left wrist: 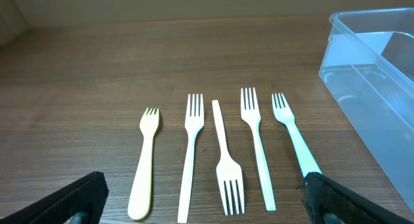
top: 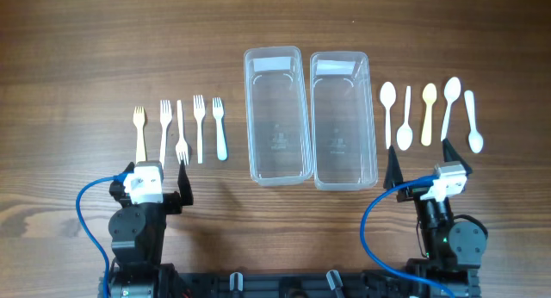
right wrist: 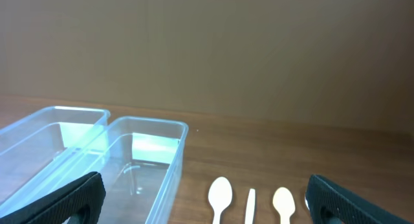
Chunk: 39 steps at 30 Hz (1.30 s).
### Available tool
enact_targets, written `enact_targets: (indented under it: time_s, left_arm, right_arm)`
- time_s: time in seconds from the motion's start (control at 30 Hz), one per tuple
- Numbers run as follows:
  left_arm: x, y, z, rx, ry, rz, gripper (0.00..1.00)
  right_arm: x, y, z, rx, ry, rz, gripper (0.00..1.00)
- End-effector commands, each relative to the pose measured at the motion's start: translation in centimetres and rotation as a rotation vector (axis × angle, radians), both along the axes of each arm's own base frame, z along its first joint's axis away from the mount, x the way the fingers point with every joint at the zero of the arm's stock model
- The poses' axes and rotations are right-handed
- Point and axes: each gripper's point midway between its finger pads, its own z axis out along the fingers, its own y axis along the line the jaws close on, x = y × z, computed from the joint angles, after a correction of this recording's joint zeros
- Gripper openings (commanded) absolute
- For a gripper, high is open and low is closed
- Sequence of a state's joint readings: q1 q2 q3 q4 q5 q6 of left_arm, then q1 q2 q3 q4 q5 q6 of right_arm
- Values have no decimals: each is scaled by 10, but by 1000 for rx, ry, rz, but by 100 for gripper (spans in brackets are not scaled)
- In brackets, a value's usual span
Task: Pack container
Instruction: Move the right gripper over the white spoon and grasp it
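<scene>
While left gripper and right gripper gape empty | embossed marks in containers blurred

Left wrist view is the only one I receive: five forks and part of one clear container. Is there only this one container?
Observer: No, there are two. The left container and the right container stand side by side in the middle of the table.
Operator: Does anything lie beyond them?
Observer: Yes, five spoons lie in a row to the right of the right container.
Operator: And where is the right gripper?
Observer: The right gripper is open and holds nothing, on the near side of the spoons.
</scene>
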<state>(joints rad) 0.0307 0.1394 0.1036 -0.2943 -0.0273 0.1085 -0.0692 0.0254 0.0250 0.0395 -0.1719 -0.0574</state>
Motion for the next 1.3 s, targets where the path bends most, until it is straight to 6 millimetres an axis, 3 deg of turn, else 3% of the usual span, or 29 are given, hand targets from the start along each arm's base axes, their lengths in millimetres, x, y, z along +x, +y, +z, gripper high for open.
enact_targets:
  time_s: [0.0, 0.13, 0.27, 0.47, 0.6, 0.7, 0.87, 0.9, 0.93, 0.97, 1.1, 1.27]
  left_arm:
    - [0, -4, -6, 12, 14, -27, 100]
    - [0, -4, -6, 12, 14, -27, 100]
    - [0, -4, -6, 12, 14, -27, 100]
    - [0, -4, -6, 12, 14, -27, 100]
    - [0, -4, -6, 12, 14, -27, 100]
    - [0, -4, -6, 12, 14, -27, 100]
    - [0, -4, -6, 12, 14, -27, 100]
    - [0, -4, -6, 12, 14, -27, 100]
    - [0, -4, -6, 12, 14, -27, 100]
    - [0, -4, -6, 12, 14, -27, 100]
    - [0, -4, -6, 12, 14, -27, 100]
    - [0, -4, -6, 12, 14, -27, 100]
  right_arm:
    - [-3, -20, 52, -26, -41, -119, 100]
    - [14, -29, 79, -101, 55, -164, 99]
    - [54, -30, 85, -102, 229, -141, 100]
    - [138, -13, 66, -54, 504, 5, 100]
    - [182, -9, 29, 37, 612, 34, 100]
    - [190, -13, -9, 128, 715, -10, 100]
    - [196, -15, -39, 124, 776, -12, 97]
    - [196, -16, -43, 111, 788, -17, 84]
    - [194, -20, -47, 103, 802, -39, 63]
    - [193, -25, -51, 92, 816, -69, 50]
    - [183, -39, -63, 17, 873, -132, 43]
    - [173, -46, -88, -53, 961, -150, 41]
